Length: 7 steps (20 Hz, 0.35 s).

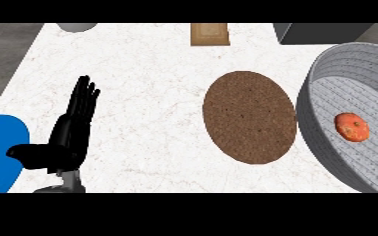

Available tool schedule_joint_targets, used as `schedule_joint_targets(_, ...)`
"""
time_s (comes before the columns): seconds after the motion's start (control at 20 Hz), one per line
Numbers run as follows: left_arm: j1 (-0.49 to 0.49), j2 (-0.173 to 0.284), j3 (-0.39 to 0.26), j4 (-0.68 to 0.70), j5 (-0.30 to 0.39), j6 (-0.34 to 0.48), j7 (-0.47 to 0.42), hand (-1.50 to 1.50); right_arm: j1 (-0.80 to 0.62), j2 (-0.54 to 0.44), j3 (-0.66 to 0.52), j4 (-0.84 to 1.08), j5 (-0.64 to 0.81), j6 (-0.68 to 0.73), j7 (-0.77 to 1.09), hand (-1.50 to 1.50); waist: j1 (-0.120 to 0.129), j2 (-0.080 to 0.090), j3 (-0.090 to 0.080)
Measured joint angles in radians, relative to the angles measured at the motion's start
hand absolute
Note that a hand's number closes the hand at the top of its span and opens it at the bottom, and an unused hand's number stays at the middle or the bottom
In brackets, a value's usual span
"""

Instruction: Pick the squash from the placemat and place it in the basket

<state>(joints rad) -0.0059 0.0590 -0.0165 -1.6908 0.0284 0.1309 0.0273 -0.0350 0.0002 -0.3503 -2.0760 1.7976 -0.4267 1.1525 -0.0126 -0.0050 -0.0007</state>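
White marbled tabletop (148, 70) filled the head view, with a grey floor strip at the far left. A brown round placemat (249, 117) lay bare right of centre. Just right of it sat the grey basket (319, 75), and the orange squash (353, 127) lay inside on its floor. The left hand (68, 130) rested at the near left, fingers (83, 97) straight and together, thumb out, holding nothing. The right hand was out of sight. A blue shape (10, 150) showed at the left edge, a tan board (210, 34) at the far side. By my judgement the placing step looked done, and nothing remained but to keep clear.
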Motion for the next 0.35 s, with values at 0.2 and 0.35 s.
schedule_joint_targets(0.2, 0.015, -0.004, -0.003, 0.005, -0.002, -0.003, -0.02, 0.0, 0.141, 0.0, 0.068, -0.174, -0.022, 0.011, 0.007, -1.5, -0.003, 0.0, 0.0)
schedule_joint_targets(0.35, 0.011, 0.0, -0.001, -0.001, -0.003, -0.005, -0.013, 0.0, 0.215, 0.0, 0.127, -0.277, -0.05, 0.01, 0.007, -1.5, -0.002, 0.0, 0.001)
